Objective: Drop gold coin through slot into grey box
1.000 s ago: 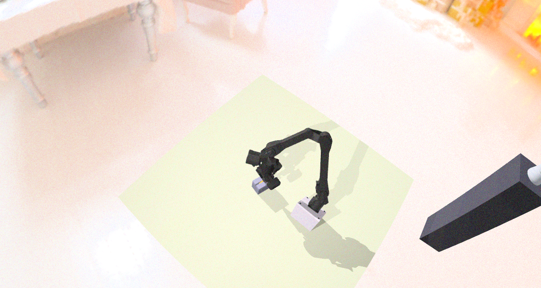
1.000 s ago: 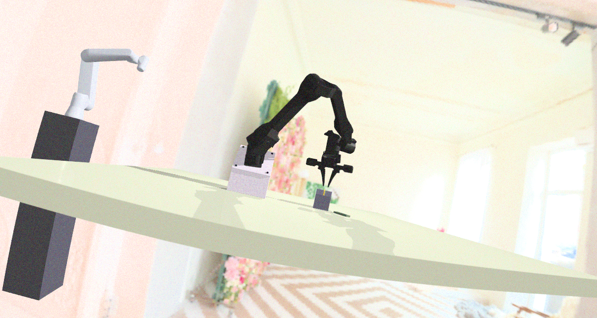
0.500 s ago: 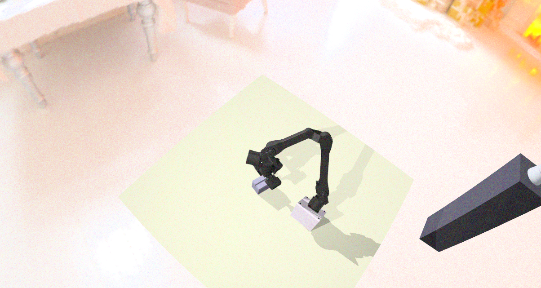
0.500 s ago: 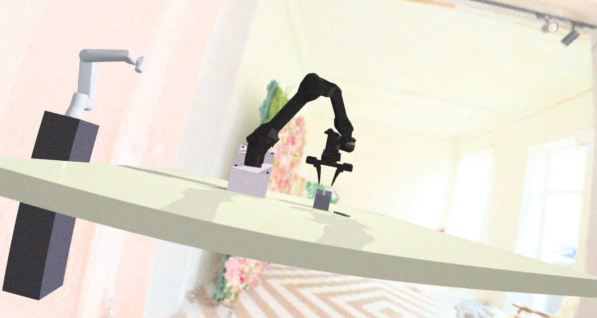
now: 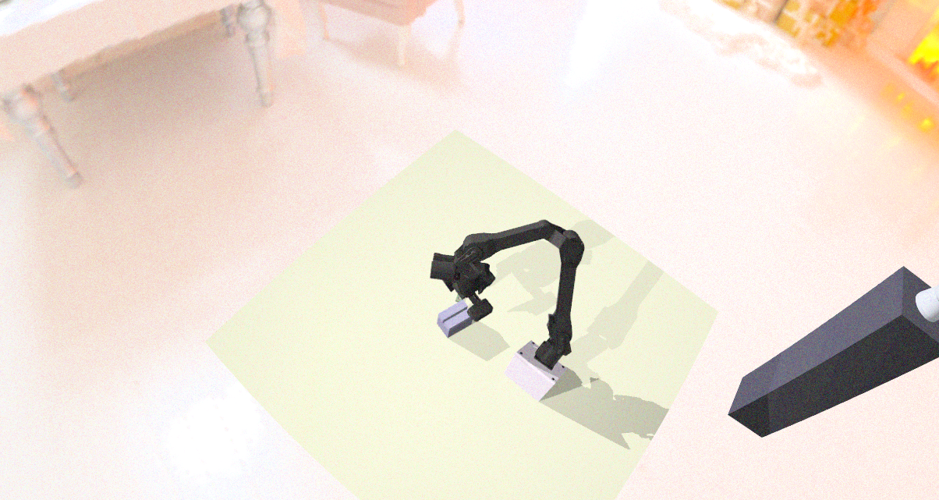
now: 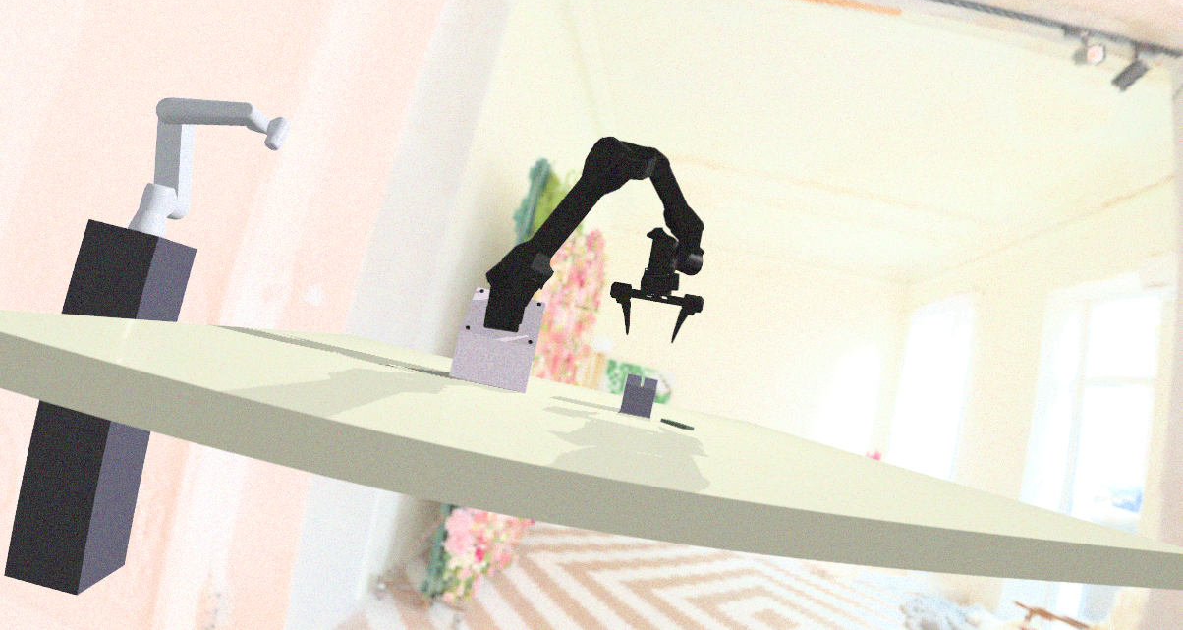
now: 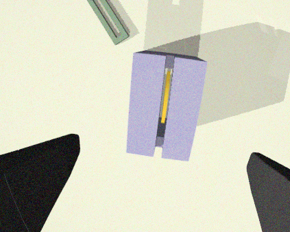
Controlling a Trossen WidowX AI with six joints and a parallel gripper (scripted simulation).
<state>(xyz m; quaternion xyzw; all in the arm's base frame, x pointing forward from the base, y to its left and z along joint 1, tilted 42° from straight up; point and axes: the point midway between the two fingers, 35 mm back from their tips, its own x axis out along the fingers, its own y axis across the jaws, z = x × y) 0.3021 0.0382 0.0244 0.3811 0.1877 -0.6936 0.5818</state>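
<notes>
We see the end effector hanging above the grey box with its fingers spread wide and nothing between them. In the wrist view the gold coin sits edge-on down inside the slot of the box lid. The dark-green holder lies on the pale worktop just beyond the box, holding nothing

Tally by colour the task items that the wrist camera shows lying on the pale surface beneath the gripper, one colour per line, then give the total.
Gold: 1, the coin, seen edge-on in the box's slot.
Grey: 1, the box.
Dark green: 1, the holder, with nothing in it.
Total: 3.
</notes>
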